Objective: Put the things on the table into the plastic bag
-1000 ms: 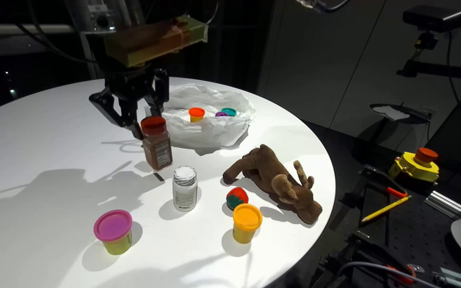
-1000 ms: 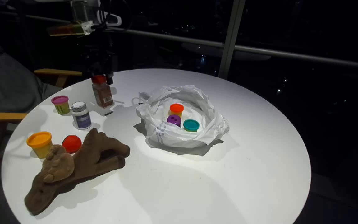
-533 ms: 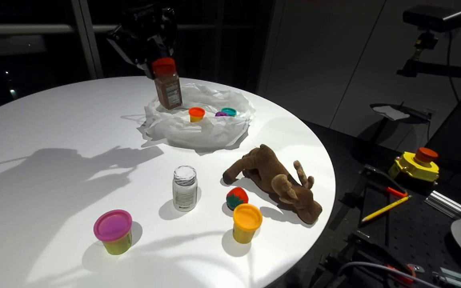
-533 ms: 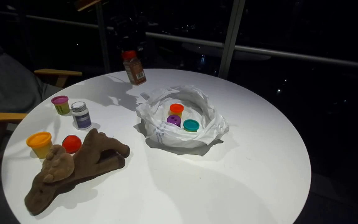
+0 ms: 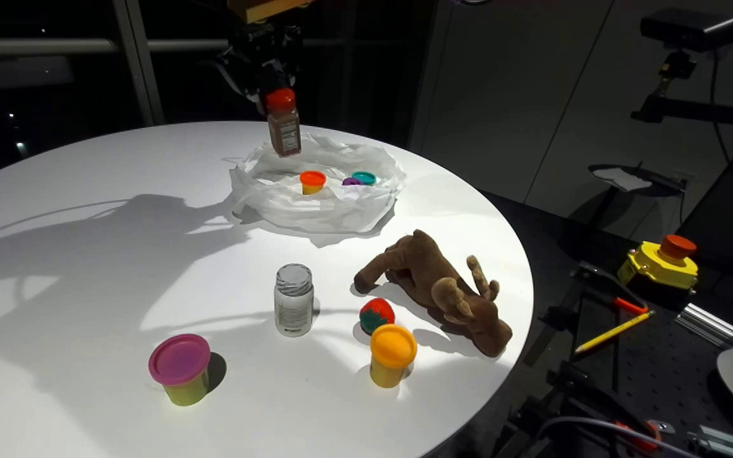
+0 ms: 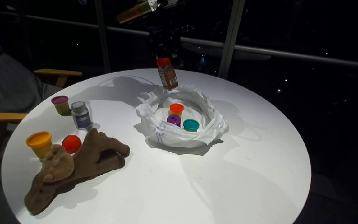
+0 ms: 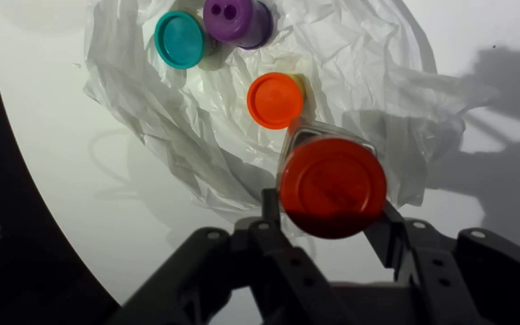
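My gripper [image 7: 329, 214] is shut on a red-capped spice jar [image 7: 333, 180]. It holds the jar slightly tilted above the near-gripper rim of the white plastic bag [image 5: 315, 213]; the jar also shows in both exterior views [image 5: 285, 130] [image 6: 167, 76]. In the open bag [image 6: 185, 141] lie an orange-red-lidded tub [image 6: 176, 108], a purple piece [image 6: 173, 120] and a teal-lidded tub [image 6: 191, 125]. On the table stand a pink-lidded tub [image 5: 179, 369], a white bottle [image 5: 294, 305], a strawberry [image 5: 377, 315], an orange-lidded tub [image 5: 392, 355] and a brown plush moose [image 5: 433, 273].
The round white table [image 6: 244, 186] has a curved edge, with the plush moose and orange-lidded tub close to it. A grey chair with wooden arms [image 6: 57, 73] stands beside it. An emergency-stop box [image 5: 659, 264] sits on a side cart.
The gripper has lifted the spice jar off the table and carried it across to above the bag's rim. The other objects have not moved.
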